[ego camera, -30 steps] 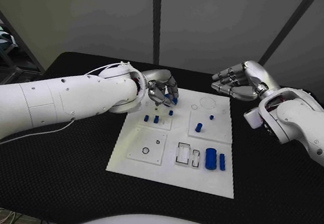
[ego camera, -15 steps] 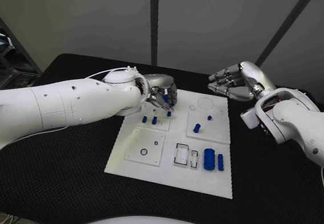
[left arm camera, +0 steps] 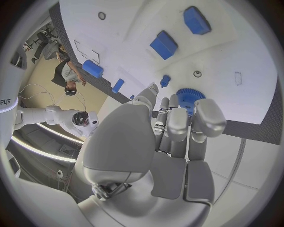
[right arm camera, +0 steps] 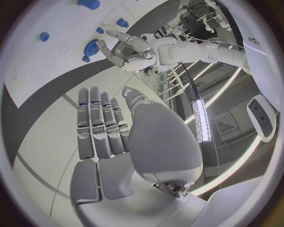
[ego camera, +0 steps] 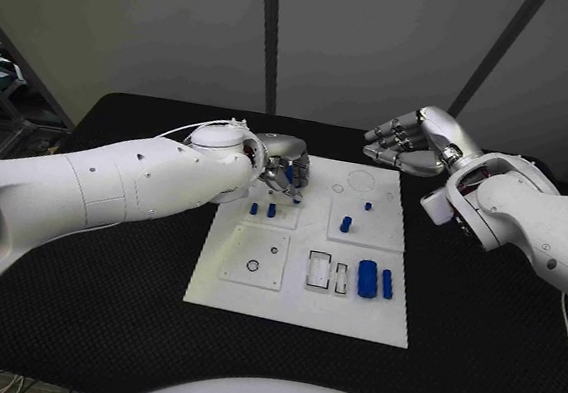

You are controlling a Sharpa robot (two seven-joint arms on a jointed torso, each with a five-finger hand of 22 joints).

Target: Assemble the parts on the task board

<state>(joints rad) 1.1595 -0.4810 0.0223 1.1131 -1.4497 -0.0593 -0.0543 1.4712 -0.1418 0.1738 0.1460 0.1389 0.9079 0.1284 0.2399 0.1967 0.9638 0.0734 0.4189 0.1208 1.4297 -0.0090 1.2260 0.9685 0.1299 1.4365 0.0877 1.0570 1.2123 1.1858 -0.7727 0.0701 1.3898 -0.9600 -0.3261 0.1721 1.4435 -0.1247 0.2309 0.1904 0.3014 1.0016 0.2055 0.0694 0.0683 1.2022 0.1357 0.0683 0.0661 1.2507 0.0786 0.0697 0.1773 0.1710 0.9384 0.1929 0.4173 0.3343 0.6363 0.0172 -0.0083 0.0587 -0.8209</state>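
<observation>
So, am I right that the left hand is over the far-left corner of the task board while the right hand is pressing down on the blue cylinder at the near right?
Not quite: the right hand touches nothing; the head view shows it beyond the task board's far edge, away from the blue cylinder. The left hand is over the far-left corner, as you say.

White task board (ego camera: 301, 295) flat mid-table — small blue parts (ego camera: 366, 277) on it.

White arms (ego camera: 111, 184), silver hands (ego camera: 413, 136), thin white cable.
</observation>
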